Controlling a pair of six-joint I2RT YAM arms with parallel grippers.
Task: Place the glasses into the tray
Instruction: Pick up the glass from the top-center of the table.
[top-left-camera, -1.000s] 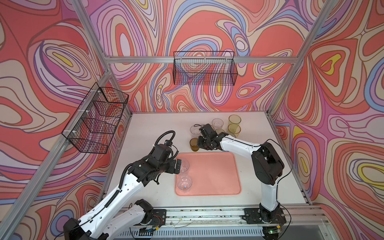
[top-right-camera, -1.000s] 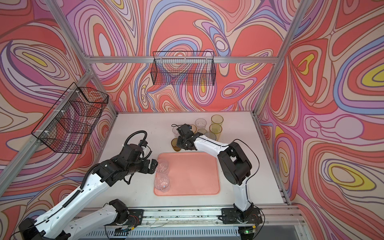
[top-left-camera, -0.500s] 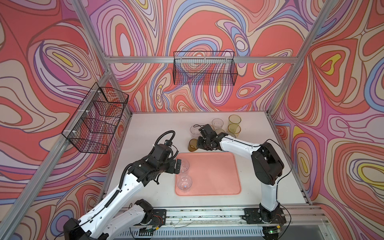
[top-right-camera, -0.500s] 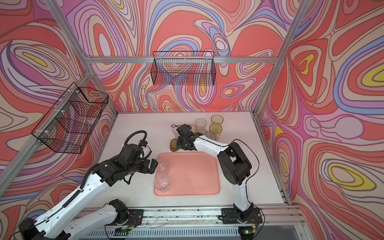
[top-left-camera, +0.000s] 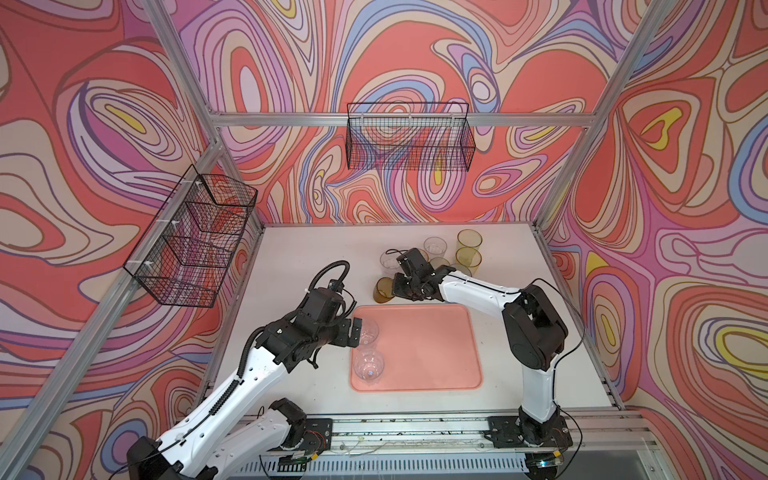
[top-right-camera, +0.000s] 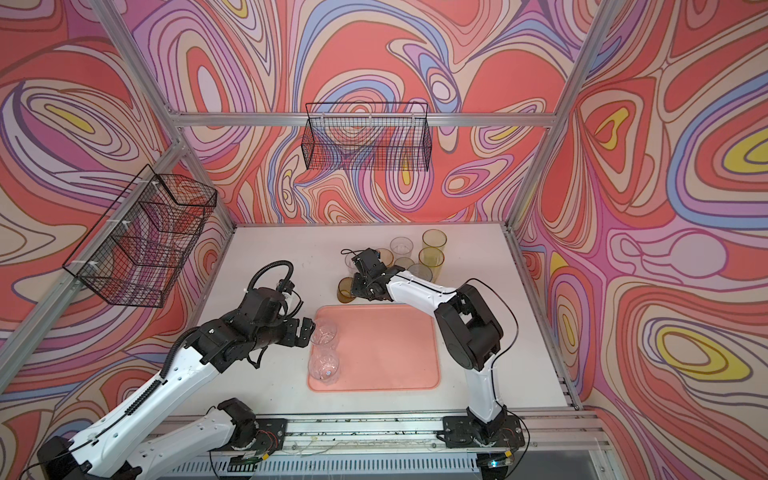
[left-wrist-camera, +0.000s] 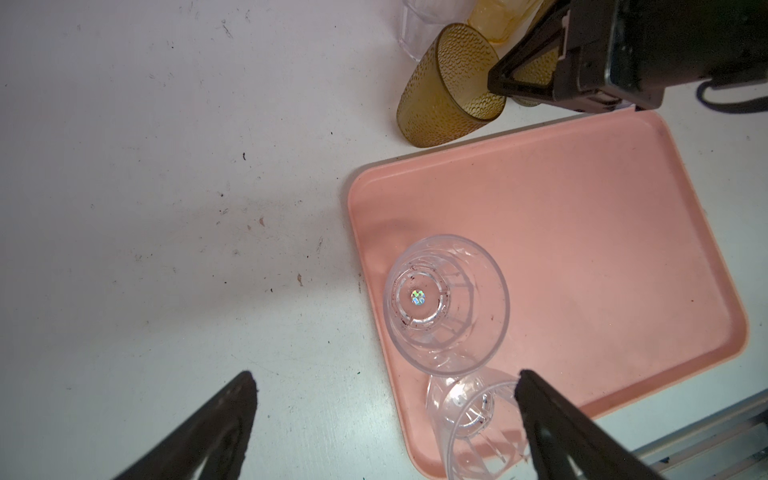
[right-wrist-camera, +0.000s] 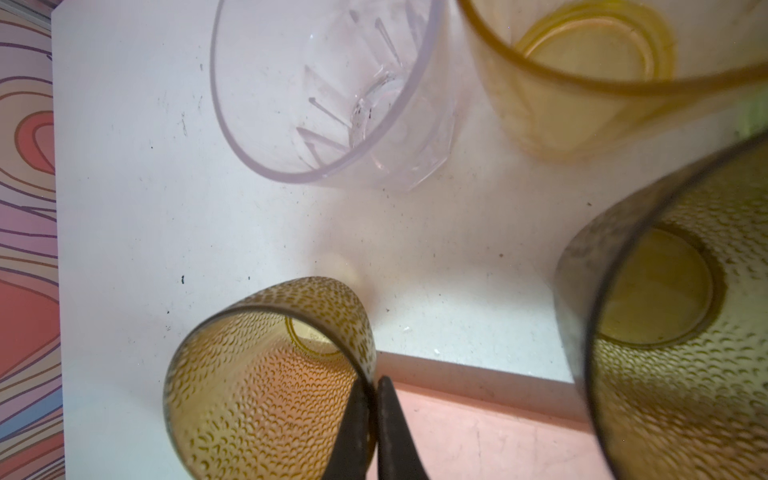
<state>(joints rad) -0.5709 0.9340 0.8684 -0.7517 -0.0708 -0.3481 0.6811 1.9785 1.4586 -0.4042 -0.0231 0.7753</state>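
- Tray (top-left-camera: 428, 345): salmon-pink, low-rimmed, lying flat on the white counter (top-left-camera: 311, 257). Most of its floor is bare.
- Far clear tumbler (top-left-camera: 368, 330) and near clear tumbler (top-left-camera: 368, 368): both upright inside the tray, lined up along its left edge and close together.
- Left gripper (left-wrist-camera: 384, 376): jaws spread wide and gripping nothing, poised just beside those two clear tumblers.
- Amber dimpled tumbler (right-wrist-camera: 266, 374): outside the tray, just beyond its far left corner. I cannot tell whether its base rests on the counter.
- Right gripper (right-wrist-camera: 374, 392): jaws pressed together on the amber dimpled tumbler's rim, pinching the wall (one jaw inside, one outside).
- Olive-brown dimpled tumbler (right-wrist-camera: 681, 353): upright on the counter, near the tray's far edge.
- Remaining glasses, clustered on the counter beyond the tray: a tall yellow tumbler (top-left-camera: 469, 241), a second yellow tumbler (top-left-camera: 468, 257), a back clear tumbler (top-left-camera: 435, 246) and a left clear tumbler (top-left-camera: 388, 261). Others are partly hidden by the right arm.
- Back wire basket (top-left-camera: 409, 137) and side wire basket (top-left-camera: 195, 237): black, hung on the walls.
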